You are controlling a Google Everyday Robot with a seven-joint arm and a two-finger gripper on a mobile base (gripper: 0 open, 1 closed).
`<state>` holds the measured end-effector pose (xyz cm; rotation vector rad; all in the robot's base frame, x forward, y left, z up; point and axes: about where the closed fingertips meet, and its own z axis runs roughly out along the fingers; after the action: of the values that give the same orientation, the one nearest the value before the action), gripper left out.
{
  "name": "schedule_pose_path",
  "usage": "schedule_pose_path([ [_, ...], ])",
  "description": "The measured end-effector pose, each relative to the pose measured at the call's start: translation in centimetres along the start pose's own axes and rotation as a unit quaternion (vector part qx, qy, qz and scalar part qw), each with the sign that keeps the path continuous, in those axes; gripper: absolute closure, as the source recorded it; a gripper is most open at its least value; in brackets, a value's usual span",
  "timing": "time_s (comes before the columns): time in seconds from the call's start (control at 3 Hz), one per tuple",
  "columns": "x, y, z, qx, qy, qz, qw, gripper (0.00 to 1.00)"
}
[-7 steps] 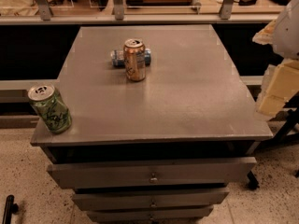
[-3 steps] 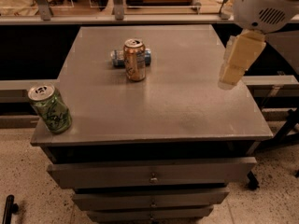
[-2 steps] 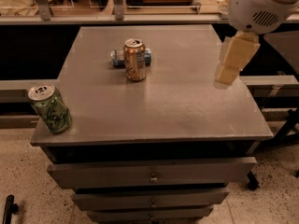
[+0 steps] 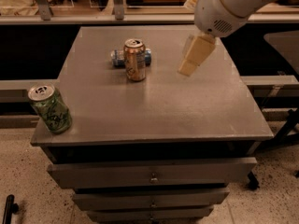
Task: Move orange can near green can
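The orange can [image 4: 135,59] stands upright on the grey table [image 4: 187,111], towards the back and left of centre. The green can [image 4: 50,108] stands at the table's front left corner, tilted slightly, far from the orange can. My gripper [image 4: 189,64] hangs from the white arm [image 4: 229,6] above the table, to the right of the orange can and apart from it. It holds nothing that I can see.
A blue and silver can [image 4: 117,57] lies on its side just behind the orange can, touching or nearly touching it. The table has drawers [image 4: 149,174] in front. A counter edge [image 4: 140,18] runs behind the table. A wheeled leg [image 4: 280,134] stands at the right.
The arm has swung in from the right edge and moved left over the table, bringing the gripper closer to the orange can. The cans have not moved.
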<state>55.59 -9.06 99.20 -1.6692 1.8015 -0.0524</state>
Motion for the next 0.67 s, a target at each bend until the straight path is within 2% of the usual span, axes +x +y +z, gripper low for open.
schedule_pose_path([
  [0.33,-3.7,-1.8,3.6,0.006,-0.063,0.004,0.998,0.0],
  [0.67,-6.8,-2.0,6.1,0.001,-0.054,0.001,0.9985,0.0],
])
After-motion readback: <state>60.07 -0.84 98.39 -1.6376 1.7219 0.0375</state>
